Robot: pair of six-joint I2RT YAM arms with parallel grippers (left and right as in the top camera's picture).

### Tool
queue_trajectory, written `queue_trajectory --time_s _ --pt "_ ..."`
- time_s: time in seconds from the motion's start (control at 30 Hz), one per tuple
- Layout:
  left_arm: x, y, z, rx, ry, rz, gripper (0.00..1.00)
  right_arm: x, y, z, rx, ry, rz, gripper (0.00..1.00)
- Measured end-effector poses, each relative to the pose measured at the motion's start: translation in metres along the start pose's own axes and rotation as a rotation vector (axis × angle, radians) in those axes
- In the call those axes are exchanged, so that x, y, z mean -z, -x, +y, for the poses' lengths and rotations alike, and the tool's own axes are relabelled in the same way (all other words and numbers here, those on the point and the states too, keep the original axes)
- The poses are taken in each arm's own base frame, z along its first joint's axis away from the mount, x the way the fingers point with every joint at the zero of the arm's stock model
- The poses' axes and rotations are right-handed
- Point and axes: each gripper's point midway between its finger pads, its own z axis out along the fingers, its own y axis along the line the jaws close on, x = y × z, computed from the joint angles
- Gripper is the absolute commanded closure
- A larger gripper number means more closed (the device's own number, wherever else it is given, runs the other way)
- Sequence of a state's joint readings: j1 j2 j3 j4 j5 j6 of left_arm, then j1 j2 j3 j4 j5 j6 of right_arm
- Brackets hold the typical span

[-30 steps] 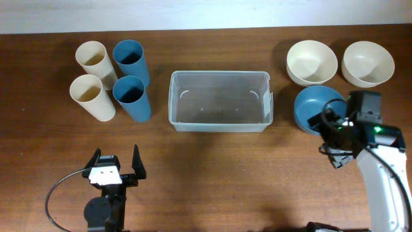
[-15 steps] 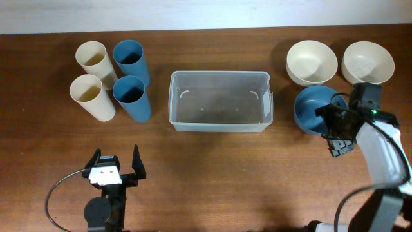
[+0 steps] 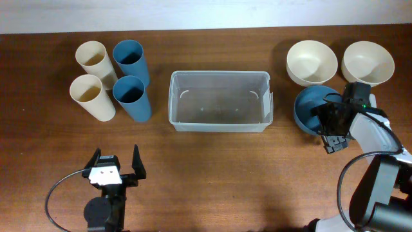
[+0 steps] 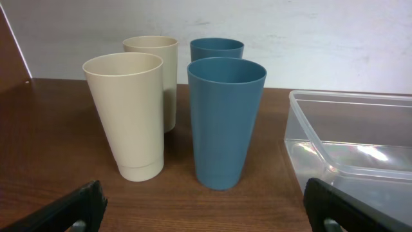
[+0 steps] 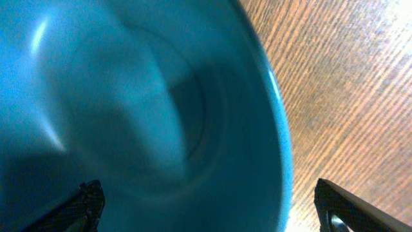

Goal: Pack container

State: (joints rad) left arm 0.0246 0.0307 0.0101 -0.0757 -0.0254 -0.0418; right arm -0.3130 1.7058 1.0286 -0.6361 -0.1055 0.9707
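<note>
The clear, translucent rectangular plastic container with rounded corners and a rim sits at the middle of the brown wooden surface, a little toward the far edge, its long side running left to right, and nothing is in it. The left wrist view catches one corner of it at the right, light glinting off its floor.

To its left we have four tall plastic cups standing upright in a tight cluster, mouths up: a cream one and a blue one at the back, another cream one and another blue one in front. The front blue cup is the nearest to the container, close by but apart from it.

On the other side, just beside the container's right end, there is a round blue bowl. Behind it are two round cream bowls, one near the blue bowl's far rim and one further right.

Over to the right gripper: it hangs over the right part of the blue bowl with its fingers spread wide. Its own camera is mostly filled with the bowl's blue inside, blurred; whether a finger touches the rim I cannot tell.

The left gripper is near the front edge, well apart from cups and container, fingers wide apart and holding nothing.
</note>
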Motion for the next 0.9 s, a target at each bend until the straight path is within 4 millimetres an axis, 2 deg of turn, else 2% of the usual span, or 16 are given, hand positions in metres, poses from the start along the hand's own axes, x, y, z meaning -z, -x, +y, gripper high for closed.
queue_trajectory --time_s 0.23,0.4,0.53,0.6,0.77,0.87,0.9 --pt "0.0 0.0 0.0 0.0 0.0 0.0 0.0 -0.001 0.003 0.002 -0.001 0.005 -0.013 0.0" --pt "0.0 0.0 0.0 0.0 0.0 0.0 0.0 -0.003 0.004 0.0 -0.009 -0.006 -0.016 0.21" --pt "0.0 0.0 0.0 0.0 0.0 0.0 0.0 -0.007 0.004 -0.004 -0.022 -0.027 -0.019 0.21" --pt "0.0 0.0 0.0 0.0 0.0 0.0 0.0 -0.01 0.005 -0.006 -0.026 -0.037 -0.019 0.25" --pt "0.0 0.0 0.0 0.0 0.0 0.0 0.0 -0.014 0.004 -0.008 -0.037 -0.048 -0.015 0.48" --pt "0.0 0.0 0.0 0.0 0.0 0.0 0.0 -0.014 0.005 -0.008 -0.041 -0.047 -0.019 0.52" --pt "0.0 0.0 0.0 0.0 0.0 0.0 0.0 -0.014 0.005 -0.008 -0.041 -0.048 -0.019 0.59"
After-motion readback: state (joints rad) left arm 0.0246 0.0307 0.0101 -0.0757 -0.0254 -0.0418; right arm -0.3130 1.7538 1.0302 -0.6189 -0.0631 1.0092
